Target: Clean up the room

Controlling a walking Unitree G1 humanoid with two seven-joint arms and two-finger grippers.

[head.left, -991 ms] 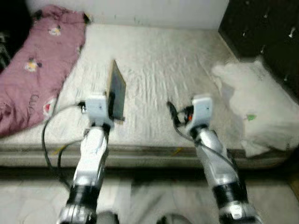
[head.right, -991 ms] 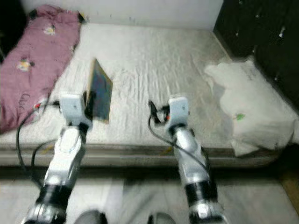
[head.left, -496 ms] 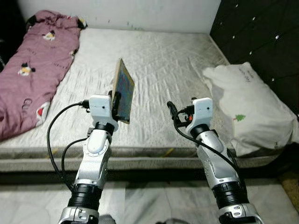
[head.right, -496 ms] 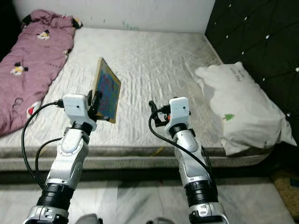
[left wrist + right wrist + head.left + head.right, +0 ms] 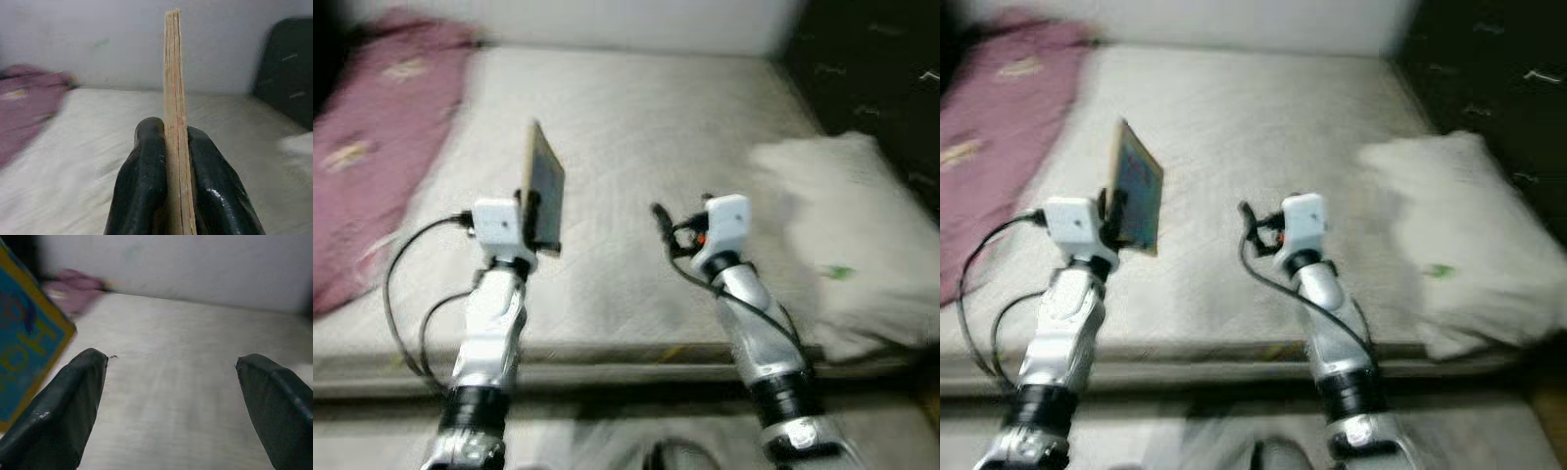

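The robot is standing at the side of the bed (image 5: 636,127), holding a thin book (image 5: 544,186) upright in its left pincer (image 5: 168,147). The two black fingers (image 5: 144,166) are pressing on the book's flat faces near its lower edge, so the book is standing on end above the mattress, well clear of the sheet, with its yellow-bordered blue cover (image 5: 22,347) facing toward the right arm.

To my eye it is a light, stiff thing, a slim hardback or board book: the edge in the left wrist view is running straight with no sag. Smooth covers like that could slip if the squeeze eases, and held so low the tall part may wobble as the robot is walking. A hold nearer the middle of the spine side would probably be steadier, though the present one looks adequate for something so light.

The left arm is bent at the elbow, forearm raised, wrist pointing forward over the near edge of the bed. The right arm is mirroring it, raised to about the same height, and the right pincer (image 5: 171,396) is hanging with its fingers spread wide and nothing between them.

A pink blanket (image 5: 372,147) is lying crumpled along the left side of the bed and a white pillow (image 5: 842,225) is sitting on the right, beside the dark headboard (image 5: 871,69). Both head views are blurred, so finer details are hard to make out.
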